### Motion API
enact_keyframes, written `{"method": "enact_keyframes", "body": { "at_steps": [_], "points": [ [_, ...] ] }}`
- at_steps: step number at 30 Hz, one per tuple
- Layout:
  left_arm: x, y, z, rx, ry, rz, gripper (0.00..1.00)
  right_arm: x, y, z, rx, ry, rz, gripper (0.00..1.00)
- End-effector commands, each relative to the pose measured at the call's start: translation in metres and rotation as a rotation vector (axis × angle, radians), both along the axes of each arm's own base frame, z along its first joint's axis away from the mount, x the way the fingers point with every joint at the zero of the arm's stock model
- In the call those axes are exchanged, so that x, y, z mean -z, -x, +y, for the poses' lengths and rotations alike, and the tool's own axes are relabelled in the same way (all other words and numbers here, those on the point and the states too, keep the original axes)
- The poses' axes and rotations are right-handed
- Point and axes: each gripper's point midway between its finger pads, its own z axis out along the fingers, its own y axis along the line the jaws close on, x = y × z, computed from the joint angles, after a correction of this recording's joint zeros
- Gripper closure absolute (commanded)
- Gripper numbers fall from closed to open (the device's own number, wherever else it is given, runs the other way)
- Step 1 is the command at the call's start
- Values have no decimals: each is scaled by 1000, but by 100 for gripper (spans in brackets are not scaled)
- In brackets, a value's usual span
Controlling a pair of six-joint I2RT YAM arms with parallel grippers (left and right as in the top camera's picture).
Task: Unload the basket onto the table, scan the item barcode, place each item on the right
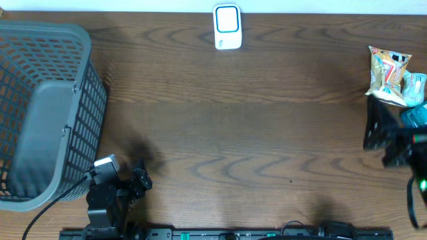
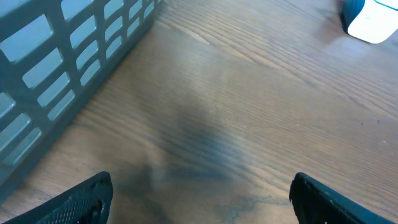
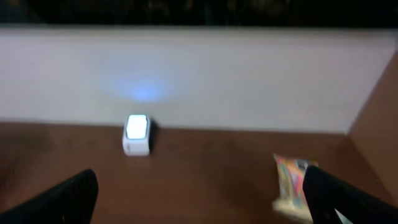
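Snack packet (image 1: 389, 75), yellow and crinkled, lies near right gripper (image 3: 199, 196); it and left gripper (image 2: 199, 199) gape wide.

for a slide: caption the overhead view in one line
Both grippers open: left gripper by the grey basket, right gripper by snack packets, white scanner at far edge.

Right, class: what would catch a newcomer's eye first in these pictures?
The big grey mesh basket dominates the left side. A small white scanner with a blue-ringed face stands at the back, centre, and colourful snack packets lie at the right edge.
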Motion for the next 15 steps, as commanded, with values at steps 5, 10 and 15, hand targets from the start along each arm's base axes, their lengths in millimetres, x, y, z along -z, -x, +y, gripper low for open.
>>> {"method": "enact_keyframes", "body": {
  "at_steps": [5, 10, 15],
  "points": [
    [0, 0, 1, -10, 0, -2, 9, 34, 29, -1, 24, 19, 129, 1],
    [0, 0, 1, -10, -1, -2, 9, 47, 24, -5, 49, 26, 168, 1],
    [1, 0, 1, -9, 0, -2, 9, 70, 17, -8, 61, 30, 159, 1]
  ]
}}
